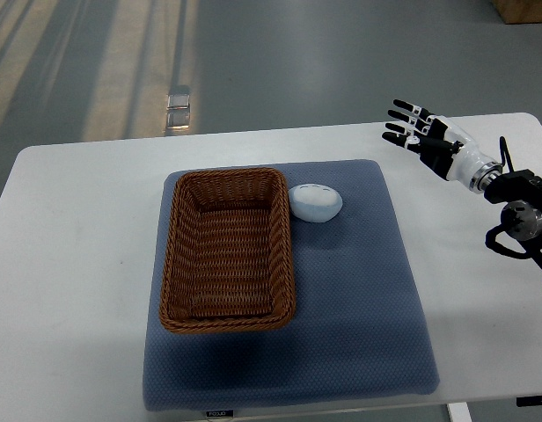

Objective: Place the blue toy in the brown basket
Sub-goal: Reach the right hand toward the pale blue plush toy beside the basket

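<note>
Blue toy waits beside brown basket as the reach begins

The brown basket sits empty; the blue toy lies touching its right rim; farther right, the right hand hovers, fingers spread, holding nothing, and must next descend onto the toy.

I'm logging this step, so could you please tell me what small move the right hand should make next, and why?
Probably bring the right hand toward the left, down to the blue toy. Its fingers are spread and hold nothing, well off to the toy's right, while the toy lies on the mat just outside the brown basket, whose inside looks empty.
</note>
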You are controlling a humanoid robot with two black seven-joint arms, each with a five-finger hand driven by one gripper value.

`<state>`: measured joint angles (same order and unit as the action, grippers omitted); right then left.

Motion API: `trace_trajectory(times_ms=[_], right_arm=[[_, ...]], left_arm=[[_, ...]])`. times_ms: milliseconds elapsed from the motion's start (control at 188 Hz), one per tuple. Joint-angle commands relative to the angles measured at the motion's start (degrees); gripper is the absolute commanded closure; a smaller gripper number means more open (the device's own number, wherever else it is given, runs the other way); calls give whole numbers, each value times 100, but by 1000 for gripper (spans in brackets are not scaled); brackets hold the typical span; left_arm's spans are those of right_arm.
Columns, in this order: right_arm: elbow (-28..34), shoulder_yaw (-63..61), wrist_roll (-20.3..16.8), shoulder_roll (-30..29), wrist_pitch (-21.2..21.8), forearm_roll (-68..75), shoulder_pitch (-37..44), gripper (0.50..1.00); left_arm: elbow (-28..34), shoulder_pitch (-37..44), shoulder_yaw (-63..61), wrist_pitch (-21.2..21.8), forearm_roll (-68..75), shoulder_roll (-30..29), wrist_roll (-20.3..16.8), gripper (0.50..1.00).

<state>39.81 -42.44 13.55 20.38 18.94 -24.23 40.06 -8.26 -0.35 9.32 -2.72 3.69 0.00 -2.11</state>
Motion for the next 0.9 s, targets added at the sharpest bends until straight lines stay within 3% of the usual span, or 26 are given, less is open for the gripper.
trace_trajectory(times_ms=[0, 255, 372, 654, 813, 893], right_arm=[[150, 8, 52, 1, 22, -513, 1, 589], [616, 8, 394, 10, -84, -2402, 19, 591], [949, 17, 500, -8, -329, -3588, 133, 591], [1451, 139, 500, -8, -505, -5680, 186, 591], [1459, 878, 500, -8, -549, -6138, 441, 591], [1433, 1230, 482, 1, -813, -6164, 546, 593]], left_arm=[[0, 9, 0, 0, 0, 0, 0, 500], [0, 0, 0, 0, 0, 0, 0, 500], [0, 0, 0, 0, 0, 0, 0, 500], [-9, 0, -26, 0, 0, 0, 0, 500], [0, 0, -26, 0, 0, 0, 0, 500], [0, 0, -26, 0, 0, 0, 0, 500]])
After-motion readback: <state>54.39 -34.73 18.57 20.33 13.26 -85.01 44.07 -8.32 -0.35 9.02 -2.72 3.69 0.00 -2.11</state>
